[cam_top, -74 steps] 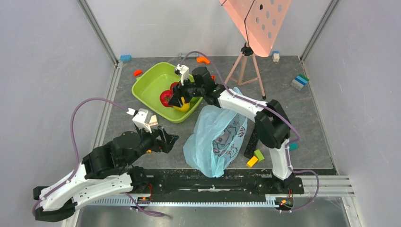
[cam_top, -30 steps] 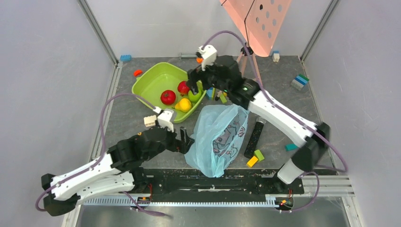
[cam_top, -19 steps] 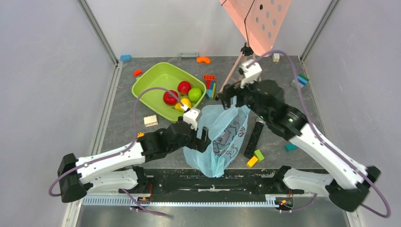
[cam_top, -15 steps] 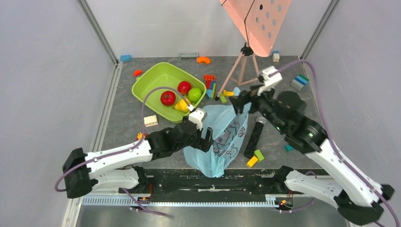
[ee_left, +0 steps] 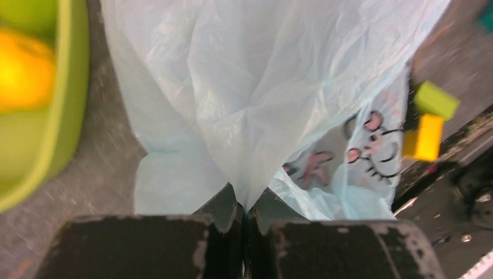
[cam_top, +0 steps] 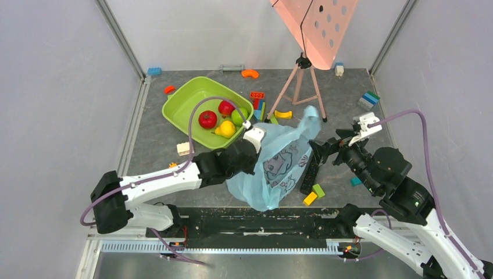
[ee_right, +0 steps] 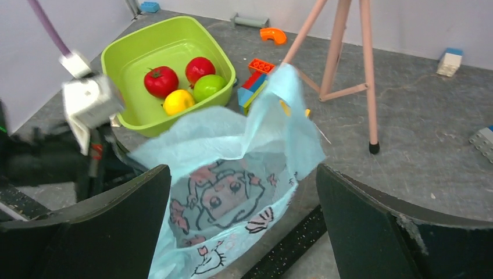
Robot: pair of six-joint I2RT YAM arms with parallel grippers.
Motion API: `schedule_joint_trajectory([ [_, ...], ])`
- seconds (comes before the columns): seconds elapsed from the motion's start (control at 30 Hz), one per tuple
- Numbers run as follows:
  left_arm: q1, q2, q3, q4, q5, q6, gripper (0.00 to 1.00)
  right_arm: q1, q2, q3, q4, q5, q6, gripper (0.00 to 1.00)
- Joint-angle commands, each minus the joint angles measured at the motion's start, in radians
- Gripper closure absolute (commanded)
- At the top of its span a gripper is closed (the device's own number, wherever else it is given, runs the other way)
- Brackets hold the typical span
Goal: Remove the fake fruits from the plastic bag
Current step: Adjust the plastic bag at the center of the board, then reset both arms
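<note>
My left hand [ee_left: 244,216] is pinched shut on a fold of the plastic bag [cam_top: 279,165], which sits on the worktop [cam_top: 349,93] beside the green tub [cam_top: 185,107]. I see my right hand [ee_right: 241,192] gaping wide, holding nothing. The four fake fruits [cam_top: 224,121] lie in the tub.

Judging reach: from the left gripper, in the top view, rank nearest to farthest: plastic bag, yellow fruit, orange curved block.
1. plastic bag: pinched in the left gripper.
2. yellow fruit: in the green tub, back-left.
3. orange curved block: at the back.
</note>
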Motion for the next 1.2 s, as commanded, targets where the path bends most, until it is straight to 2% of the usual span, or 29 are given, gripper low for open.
schedule_joint_trajectory([
  [0.0, -0.004, -0.095, 0.228, -0.064, -0.024, 0.149, 0.98, 0.003, -0.051, -0.008, -0.023, 0.077, 0.012, 0.02],
  [0.1, -0.004, -0.155, 0.335, -0.131, 0.027, 0.225, 0.98, 0.003, -0.076, -0.022, -0.025, 0.099, 0.01, 0.02],
  [0.2, -0.005, -0.23, 0.366, -0.154, 0.072, 0.279, 0.98, 0.003, -0.096, -0.031, -0.029, 0.123, 0.011, 0.02],
  [0.4, -0.004, -0.303, 0.278, -0.16, 0.066, 0.301, 0.97, 0.003, -0.144, -0.047, -0.016, 0.178, 0.012, 0.02],
  [0.5, -0.003, -0.279, 0.231, -0.129, 0.144, 0.262, 0.97, 0.003, -0.153, -0.049, -0.014, 0.187, 0.007, 0.02],
  [0.53, -0.004, -0.265, 0.218, -0.111, 0.189, 0.247, 0.94, 0.003, -0.153, -0.048, -0.016, 0.188, 0.004, 0.02],
  [0.57, -0.006, -0.242, 0.208, -0.094, 0.228, 0.238, 0.79, 0.004, -0.152, -0.048, -0.018, 0.191, 0.005, 0.02],
  [0.6, -0.006, -0.212, 0.209, -0.091, 0.248, 0.23, 0.45, 0.003, -0.152, -0.048, -0.02, 0.191, 0.005, 0.02],
  [0.63, -0.006, -0.183, 0.216, -0.099, 0.251, 0.221, 0.16, 0.004, -0.152, -0.05, -0.021, 0.19, 0.004, 0.02],
  [0.67, -0.007, -0.155, 0.23, -0.117, 0.235, 0.215, 0.01, 0.004, -0.151, -0.052, -0.021, 0.19, 0.005, 0.02],
  [0.8, -0.006, -0.148, 0.245, -0.165, 0.142, 0.194, 0.0, 0.003, -0.148, -0.073, -0.022, 0.191, 0.004, 0.02],
  [0.93, -0.004, -0.257, 0.207, -0.181, 0.064, 0.163, 0.0, 0.003, -0.137, -0.1, -0.02, 0.2, 0.003, 0.02],
  [1.17, -0.002, -0.404, 0.126, -0.325, -0.082, 0.022, 0.0, 0.004, -0.14, -0.15, 0.02, 0.181, 0.011, 0.02],
])
